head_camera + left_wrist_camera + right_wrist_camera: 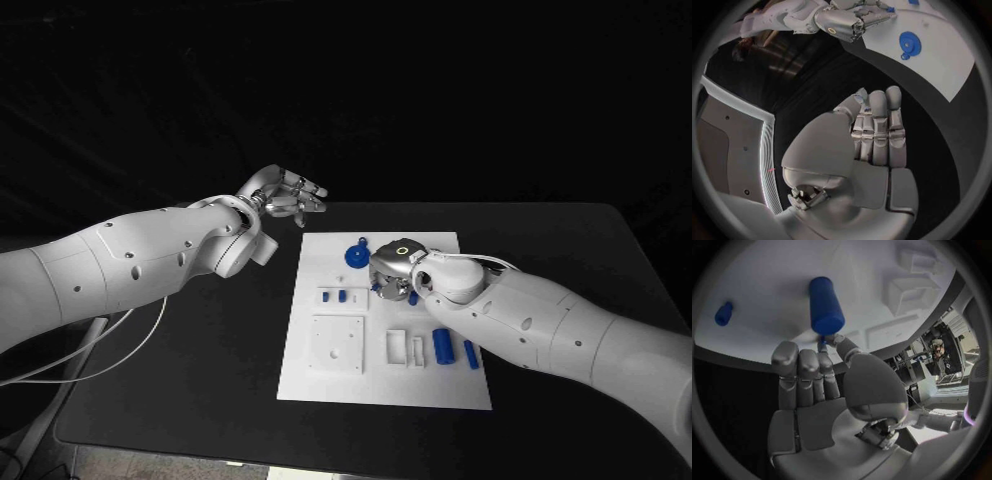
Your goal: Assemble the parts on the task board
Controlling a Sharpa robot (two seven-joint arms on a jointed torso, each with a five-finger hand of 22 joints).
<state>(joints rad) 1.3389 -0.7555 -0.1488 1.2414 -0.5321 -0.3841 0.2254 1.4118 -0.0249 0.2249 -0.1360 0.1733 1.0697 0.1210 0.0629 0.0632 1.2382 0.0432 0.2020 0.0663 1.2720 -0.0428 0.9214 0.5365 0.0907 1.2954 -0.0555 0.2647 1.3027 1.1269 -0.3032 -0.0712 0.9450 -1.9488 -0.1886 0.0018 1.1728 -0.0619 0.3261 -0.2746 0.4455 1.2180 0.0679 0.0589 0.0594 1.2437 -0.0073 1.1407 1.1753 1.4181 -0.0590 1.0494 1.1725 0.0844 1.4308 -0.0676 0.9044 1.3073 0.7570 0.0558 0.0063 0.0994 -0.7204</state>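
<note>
The white task board (pixel 382 385) lies in the middle of the black table. My right hand (pixel 392 268) hovers low over the board's upper middle and pinches a small blue part (pixel 822 343) between thumb and a fingertip; the same hand (pixel 848 20) appears in the left wrist view. Just past those fingertips lies a thick blue cylinder (pixel 826 305). A blue gear (pixel 356 255) sits near the board's far edge. My left hand (pixel 284 195) is raised off the board's far left corner, its fingers (pixel 879 125) side by side, holding nothing.
On the board's near half lie a blue cylinder (pixel 444 347), a slim blue peg (pixel 472 354), two tiny blue pieces (pixel 336 296) and white blocks (pixel 340 345). A white cable (pixel 87 350) trails over the table's left edge.
</note>
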